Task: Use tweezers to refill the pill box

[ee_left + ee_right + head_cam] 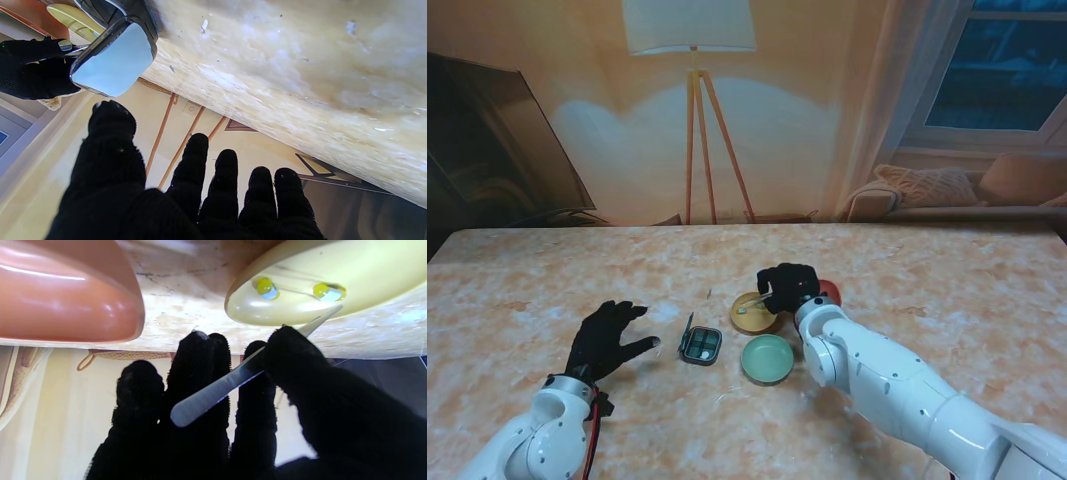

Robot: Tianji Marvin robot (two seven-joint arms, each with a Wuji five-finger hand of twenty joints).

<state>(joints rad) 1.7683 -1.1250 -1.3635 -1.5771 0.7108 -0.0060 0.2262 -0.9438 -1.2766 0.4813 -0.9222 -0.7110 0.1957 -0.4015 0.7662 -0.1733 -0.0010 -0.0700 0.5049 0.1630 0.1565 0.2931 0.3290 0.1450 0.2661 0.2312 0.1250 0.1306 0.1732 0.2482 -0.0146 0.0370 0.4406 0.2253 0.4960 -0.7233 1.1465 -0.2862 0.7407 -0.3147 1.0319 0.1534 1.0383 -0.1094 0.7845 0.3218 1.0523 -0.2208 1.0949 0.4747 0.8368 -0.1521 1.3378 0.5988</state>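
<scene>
The small dark pill box (699, 346) lies open in the middle of the table, its lid (113, 61) standing up. My right hand (788, 287) is shut on metal tweezers (233, 381), thumb pressing them against the fingers, with the tips reaching to the rim of the yellow dish (753, 313). Two yellow-and-white capsules (267, 288) (328, 292) lie in that yellow dish (350, 276). My left hand (607, 338) is held above the table left of the pill box, fingers spread and holding nothing.
A green dish (767, 358) sits nearer to me than the yellow one, just right of the pill box. A red-orange dish (830, 293) (63, 296) stands right of my right hand. A floor lamp and a window stand beyond the table's far edge.
</scene>
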